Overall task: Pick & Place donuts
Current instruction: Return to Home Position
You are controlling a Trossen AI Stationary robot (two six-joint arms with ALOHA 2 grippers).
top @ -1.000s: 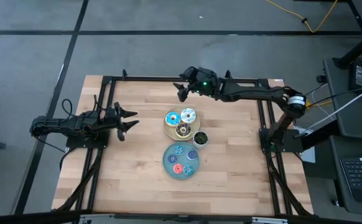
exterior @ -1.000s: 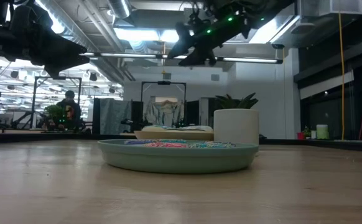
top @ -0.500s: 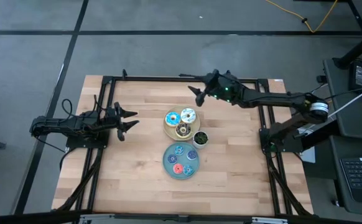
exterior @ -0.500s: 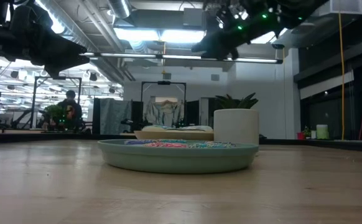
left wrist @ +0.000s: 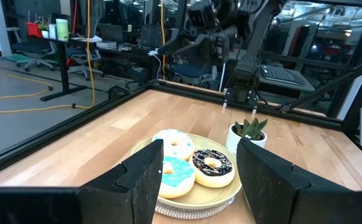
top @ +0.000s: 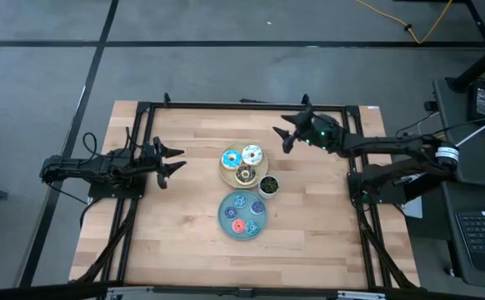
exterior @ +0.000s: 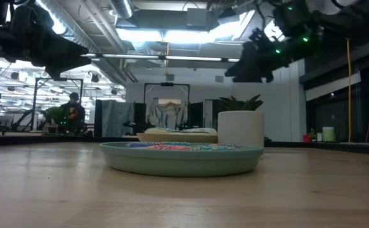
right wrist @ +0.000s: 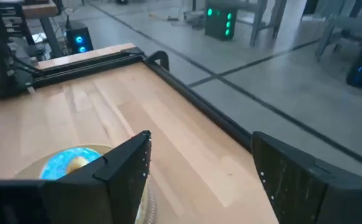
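**Since every donut is plated, only homing is left**

Three large donuts are seen on the cream plate (top: 225, 175), touching one another: the light-blue-iced donut (top: 231, 158), the white-iced donut (top: 252, 154) and the dark brown donut (top: 245, 173). Tiny donuts (top: 241, 202) are held in the blue plate (top: 220, 215), just beside the cream plate. A small potted cup (top: 268, 184) is set just beside the cream plate too. No donut is seen off the plates. The right gripper (top: 282, 140) is held in the air near the cream plate, on the right arm's side, claw wide, nothing held. The left gripper (top: 179, 159) is parked apart from the cream plate on the opposite side, claw wide, empty. Placing is judged done; only the right arm's way home looks left.
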